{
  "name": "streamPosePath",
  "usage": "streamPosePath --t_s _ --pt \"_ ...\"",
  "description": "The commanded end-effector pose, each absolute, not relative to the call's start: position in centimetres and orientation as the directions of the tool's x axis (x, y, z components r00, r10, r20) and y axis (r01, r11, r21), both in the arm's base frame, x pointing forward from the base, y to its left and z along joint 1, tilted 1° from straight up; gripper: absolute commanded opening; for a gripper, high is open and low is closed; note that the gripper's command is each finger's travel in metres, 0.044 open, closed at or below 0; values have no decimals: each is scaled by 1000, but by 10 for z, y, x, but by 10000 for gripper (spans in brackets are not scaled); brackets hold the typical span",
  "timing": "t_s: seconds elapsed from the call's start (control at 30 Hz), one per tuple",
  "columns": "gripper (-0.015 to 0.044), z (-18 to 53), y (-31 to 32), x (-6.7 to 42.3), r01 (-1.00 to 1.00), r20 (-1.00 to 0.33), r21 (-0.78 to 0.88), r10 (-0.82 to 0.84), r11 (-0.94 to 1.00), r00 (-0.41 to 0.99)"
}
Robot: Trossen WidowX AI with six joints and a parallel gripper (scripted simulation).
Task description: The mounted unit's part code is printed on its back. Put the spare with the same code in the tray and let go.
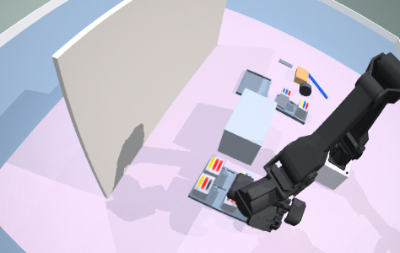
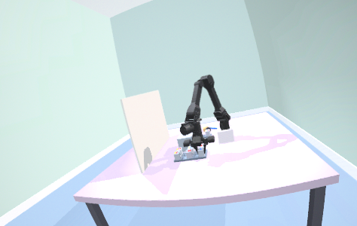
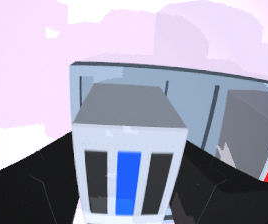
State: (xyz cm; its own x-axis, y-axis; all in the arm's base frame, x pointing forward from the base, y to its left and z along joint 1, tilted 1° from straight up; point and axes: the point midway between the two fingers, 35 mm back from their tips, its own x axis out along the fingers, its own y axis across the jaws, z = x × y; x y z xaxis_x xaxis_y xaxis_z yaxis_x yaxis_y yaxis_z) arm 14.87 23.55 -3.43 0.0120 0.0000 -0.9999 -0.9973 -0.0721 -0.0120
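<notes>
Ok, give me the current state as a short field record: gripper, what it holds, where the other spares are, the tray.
gripper: shut on the spare with black, blue, black stripes
held spare position: at the spare rack, not visibly lifted
other spares in rack: red-striped, yellow and red
tray: beyond the pale block, nothing visible in it
release: not yet done

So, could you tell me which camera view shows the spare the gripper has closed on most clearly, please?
The wrist view: the spare fills the frame between the gripper fingers, its black, blue and black stripes readable. In the top view the arm hides it almost entirely. In the exterior view the rack is too small to pick it out.
</notes>
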Motion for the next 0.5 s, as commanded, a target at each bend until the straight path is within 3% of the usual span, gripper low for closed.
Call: streamPosePath --t_s 0.0,0.47 --pt "0 -34 236 149 -997 -1000 -12 0 -72 12" --pt "0 44 236 148 -997 -1000 -13 1 -75 13"
